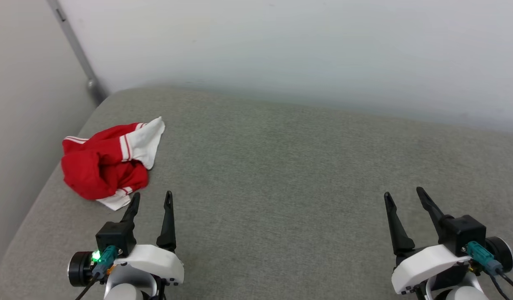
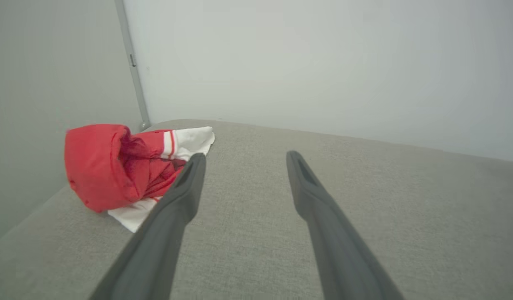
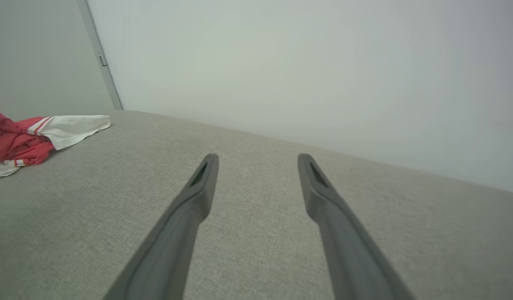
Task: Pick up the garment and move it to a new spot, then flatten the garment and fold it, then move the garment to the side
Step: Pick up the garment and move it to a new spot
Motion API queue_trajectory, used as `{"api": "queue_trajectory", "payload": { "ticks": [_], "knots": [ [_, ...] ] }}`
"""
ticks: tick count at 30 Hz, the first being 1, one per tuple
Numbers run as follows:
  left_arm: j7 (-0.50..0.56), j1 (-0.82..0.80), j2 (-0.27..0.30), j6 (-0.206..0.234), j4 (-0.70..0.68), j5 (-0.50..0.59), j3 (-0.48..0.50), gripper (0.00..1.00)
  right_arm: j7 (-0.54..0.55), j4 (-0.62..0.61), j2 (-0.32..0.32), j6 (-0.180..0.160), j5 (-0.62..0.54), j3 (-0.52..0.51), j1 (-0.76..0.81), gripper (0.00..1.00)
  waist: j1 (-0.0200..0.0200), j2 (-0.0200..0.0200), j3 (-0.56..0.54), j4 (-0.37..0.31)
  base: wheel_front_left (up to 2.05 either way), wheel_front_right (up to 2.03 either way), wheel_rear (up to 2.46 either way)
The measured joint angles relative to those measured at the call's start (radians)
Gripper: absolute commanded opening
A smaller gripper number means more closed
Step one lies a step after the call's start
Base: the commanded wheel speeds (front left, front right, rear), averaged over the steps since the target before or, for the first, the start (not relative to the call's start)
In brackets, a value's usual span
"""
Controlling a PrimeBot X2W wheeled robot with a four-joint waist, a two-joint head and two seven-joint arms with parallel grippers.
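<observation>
As it lies crumpled, the garment (image 1: pixel 98 167) shows red-and-white stripe trim.

The garment (image 3: pixel 14 146) ran off the right wrist view's left edge. In the left wrist view, one finger (image 2: pixel 179 196) of the left gripper (image 2: pixel 246 154) covered part of its white cloth, and its crumpled folds hid their own inner faces.

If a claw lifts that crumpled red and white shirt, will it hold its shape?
Probably not: the garment lies in soft folds, so should droop and unfurl. It looks thin, likely light. Pushed, it may bunch on the woven surface.
</observation>
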Motion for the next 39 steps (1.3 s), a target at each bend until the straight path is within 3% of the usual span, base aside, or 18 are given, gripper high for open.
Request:
{"api": "queue_trajectory", "payload": {
  "ticks": [12,20,32,39],
  "knots": [
    [0.0,0.01,0.011,0.005,-0.008,-0.031,0.041,1.0,-0.011,-0.007,0.0,0.0,0.031,0.086,-0.014,1.0,0.0,0.0,0.0,0.196,0.0,0.0,0.0],
    [0.0,0.017,0.012,0.004,-0.016,-0.044,0.057,1.0,-0.018,-0.014,0.0,0.0,0.047,0.114,-0.027,1.0,0.0,0.0,0.006,0.272,0.0,0.0,0.0],
    [0.0,-0.018,0.026,0.012,-0.022,-0.048,0.074,1.0,-0.014,-0.013,0.0,0.0,0.048,0.127,-0.051,1.0,0.0001,0.0,0.026,0.27,0.0,0.0,0.0],
    [0.063,-0.225,0.097,0.003,-0.027,-0.079,0.113,1.0,0.019,-0.05,0.001,0.0,0.018,0.137,-0.101,1.0,0.0,0.0,0.091,0.215,0.0,0.0,0.0]
  ]
}}
